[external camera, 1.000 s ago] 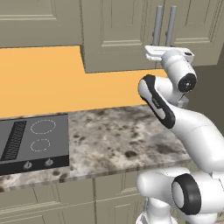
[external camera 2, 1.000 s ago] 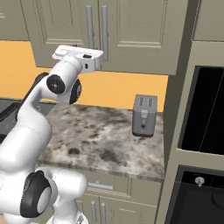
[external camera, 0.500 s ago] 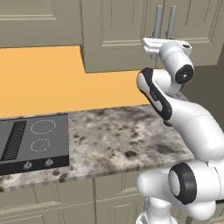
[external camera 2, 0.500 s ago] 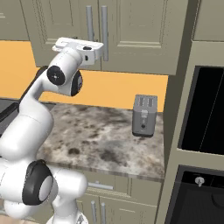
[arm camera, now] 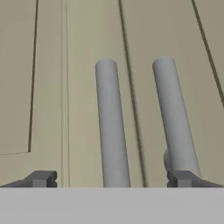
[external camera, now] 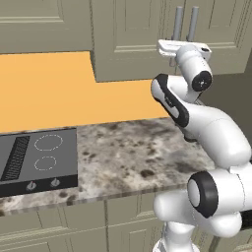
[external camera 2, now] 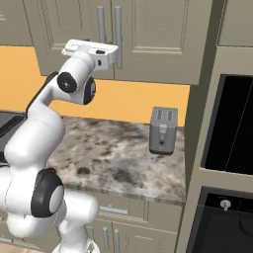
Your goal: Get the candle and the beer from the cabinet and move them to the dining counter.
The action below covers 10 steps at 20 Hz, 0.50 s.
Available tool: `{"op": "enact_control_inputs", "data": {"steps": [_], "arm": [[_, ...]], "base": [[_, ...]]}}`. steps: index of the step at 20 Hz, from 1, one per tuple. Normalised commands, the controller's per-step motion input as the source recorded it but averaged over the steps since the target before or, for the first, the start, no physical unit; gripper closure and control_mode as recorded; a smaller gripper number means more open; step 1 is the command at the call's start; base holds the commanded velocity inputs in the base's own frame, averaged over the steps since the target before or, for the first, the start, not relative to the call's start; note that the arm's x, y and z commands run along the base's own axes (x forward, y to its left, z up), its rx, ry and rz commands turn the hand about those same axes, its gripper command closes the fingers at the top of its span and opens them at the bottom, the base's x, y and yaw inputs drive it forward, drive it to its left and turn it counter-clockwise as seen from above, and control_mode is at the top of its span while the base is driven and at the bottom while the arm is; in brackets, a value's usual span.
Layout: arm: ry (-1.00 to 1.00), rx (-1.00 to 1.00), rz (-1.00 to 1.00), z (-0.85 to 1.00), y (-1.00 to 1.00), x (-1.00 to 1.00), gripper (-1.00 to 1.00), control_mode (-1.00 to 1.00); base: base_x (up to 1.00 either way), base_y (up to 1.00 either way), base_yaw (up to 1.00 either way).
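Grey metal bar handles (arm camera: 113, 127) are being faced close up by the gripper (arm camera: 109, 179), whose fingers are standing wide apart with nothing between them but the left handle; the right handle (arm camera: 174, 118) is lying just in front of the right fingertip (arm camera: 181, 178). The cabinet (external camera 2: 148, 39) is being kept shut, so the candle and the beer are judged to be hidden behind its doors; their places on the shelf cannot be told. A risk is being run here: if the fingers are closed off-centre, both handles could be caught, or the right fingertip could be jammed against the right handle, and the wrong door could be pulled. A pull along a straight line, not the door's arc, could be making the grip slip. Below the cabinet, the table (external camera: 138, 152) and a toaster (external camera 2: 163, 130) are being left untouched. The dining counter is being left out of account.
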Motion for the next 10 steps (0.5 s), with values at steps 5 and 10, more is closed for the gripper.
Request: {"op": "enact_control_inputs", "data": {"steps": [5,10], "arm": [[0.0,0.0,0.01,0.0,0.0,0.43,-1.0,-1.0],[0.0,0.0,0.02,0.0,0.0,0.44,-1.0,-1.0]], "base": [[0.0,0.0,0.0],[0.0,0.0,0.0]]}}
